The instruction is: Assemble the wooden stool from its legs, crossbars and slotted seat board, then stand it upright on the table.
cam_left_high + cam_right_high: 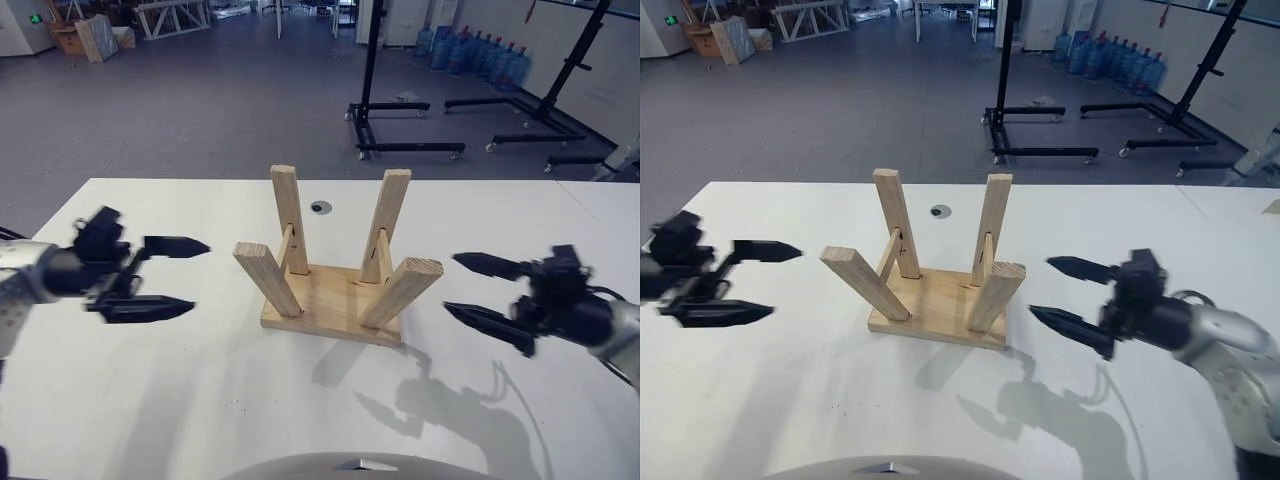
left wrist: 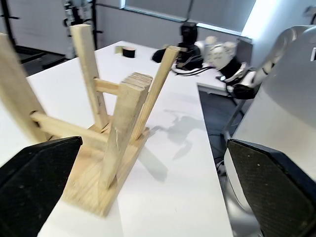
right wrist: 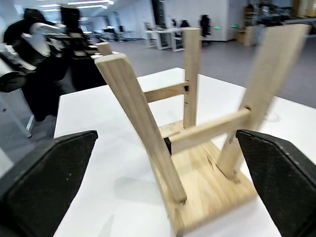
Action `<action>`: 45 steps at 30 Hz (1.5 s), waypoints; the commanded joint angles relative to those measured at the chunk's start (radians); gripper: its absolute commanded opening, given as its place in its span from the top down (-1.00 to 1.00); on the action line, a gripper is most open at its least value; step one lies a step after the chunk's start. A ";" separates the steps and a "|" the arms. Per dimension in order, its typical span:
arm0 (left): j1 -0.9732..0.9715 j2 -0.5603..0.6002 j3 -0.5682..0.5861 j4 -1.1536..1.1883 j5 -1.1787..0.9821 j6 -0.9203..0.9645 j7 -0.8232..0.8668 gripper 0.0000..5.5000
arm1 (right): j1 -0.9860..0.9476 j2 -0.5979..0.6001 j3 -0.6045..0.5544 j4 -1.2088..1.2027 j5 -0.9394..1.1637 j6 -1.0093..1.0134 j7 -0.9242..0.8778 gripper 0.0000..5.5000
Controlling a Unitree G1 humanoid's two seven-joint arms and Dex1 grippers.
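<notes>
Four pale wooden legs point(image 1: 290, 218) point upward as the stool point(image 1: 335, 285) sits upside down in the middle of the white table point(image 1: 150, 400), its seat board point(image 1: 322, 305) flat on the surface and thin crossbars point(image 3: 210, 129) bridging the leg pairs. The left gripper point(image 1: 198, 276) hovers to the stool's left, fingers spread wide and holding nothing. The right gripper point(image 1: 451, 284) mirrors it on the right, equally wide and empty, and both are apart from the wood. The timber is square-cut and unfinished with visible grain, and the legs splay outward from the rectangular board. By its build the stool should be light and rigid, and the dry wood should offer fair friction, though push-fit joints may loosen if a leg is levered. The safest hold for turning it over appears to be opposite legs, low down near the board, one gripper to each side.
</notes>
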 commanded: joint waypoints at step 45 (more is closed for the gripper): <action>-0.337 -0.408 -0.088 0.132 -0.141 0.486 0.515 0.53 | -0.628 0.134 0.175 0.445 0.255 0.518 -0.294 0.49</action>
